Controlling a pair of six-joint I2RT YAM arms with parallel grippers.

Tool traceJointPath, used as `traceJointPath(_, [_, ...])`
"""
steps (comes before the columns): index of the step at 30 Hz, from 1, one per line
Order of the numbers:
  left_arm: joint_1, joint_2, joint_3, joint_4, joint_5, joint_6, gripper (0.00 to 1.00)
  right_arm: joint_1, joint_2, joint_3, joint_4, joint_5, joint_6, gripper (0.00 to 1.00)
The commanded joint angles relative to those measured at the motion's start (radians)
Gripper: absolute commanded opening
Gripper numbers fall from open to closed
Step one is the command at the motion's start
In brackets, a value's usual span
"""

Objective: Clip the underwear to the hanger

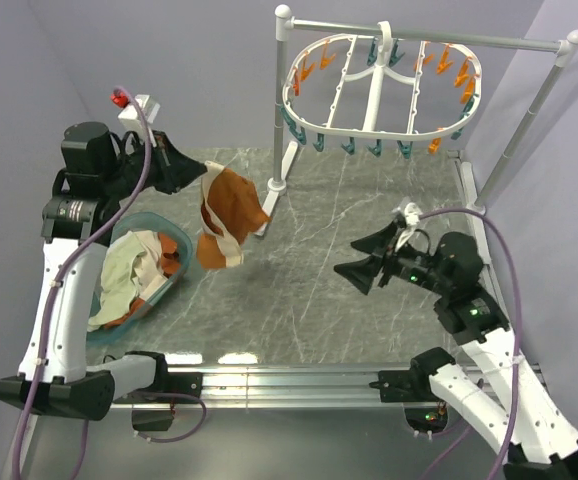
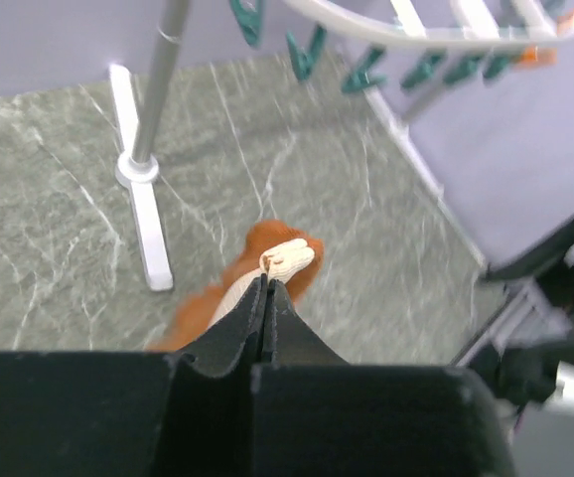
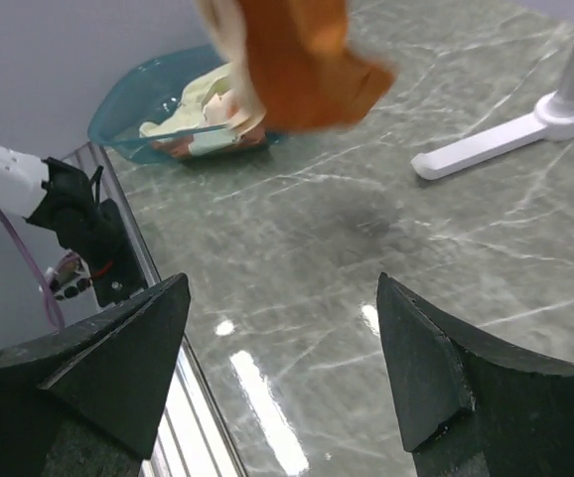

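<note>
My left gripper (image 1: 201,172) is shut on the cream waistband of the rust-orange underwear (image 1: 231,215), which hangs in the air above the table, left of centre. In the left wrist view the jaws (image 2: 265,283) are pressed together on the cream trim and orange fabric of the underwear (image 2: 285,260). My right gripper (image 1: 357,262) is open and empty at the right, high over the table, its fingers pointing toward the underwear (image 3: 297,55). The white oval hanger (image 1: 379,95) with teal and orange clothespins hangs from the pole stand at the back.
A teal basin (image 1: 169,232) with pale green-cream and white-and-orange garments sits at the left; it also shows in the right wrist view (image 3: 128,109). The grey-white pole stand (image 1: 281,110) has a foot (image 1: 274,188) near the underwear, and its right pole (image 1: 529,110) stands at the table's right edge.
</note>
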Motion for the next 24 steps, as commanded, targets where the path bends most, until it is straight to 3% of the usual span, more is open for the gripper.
traceJointPath(1, [-0.019,-0.084,-0.028,0.205,-0.21,-0.202,0.0,0.146,-0.002,-0.066,0.284,0.256,0.173,0.82])
traceJointPath(2, [-0.025,-0.097,-0.04,0.21,-0.239,-0.25,0.0,0.172,0.01,-0.074,0.342,0.34,0.191,0.82])
traceJointPath(6, [-0.036,-0.095,-0.029,0.207,-0.35,-0.318,0.0,0.234,0.133,-0.061,0.451,0.422,0.255,0.8])
traceJointPath(12, [-0.039,-0.078,0.0,0.162,-0.431,-0.419,0.0,0.398,0.305,-0.013,0.597,0.479,0.194,0.79])
traceJointPath(17, [-0.039,-0.11,-0.039,0.22,-0.428,-0.496,0.0,0.534,0.463,0.074,0.646,0.519,0.188,0.79])
traceJointPath(24, [-0.039,-0.161,-0.077,0.292,-0.37,-0.595,0.0,0.625,0.702,0.241,0.651,0.57,0.358,0.8])
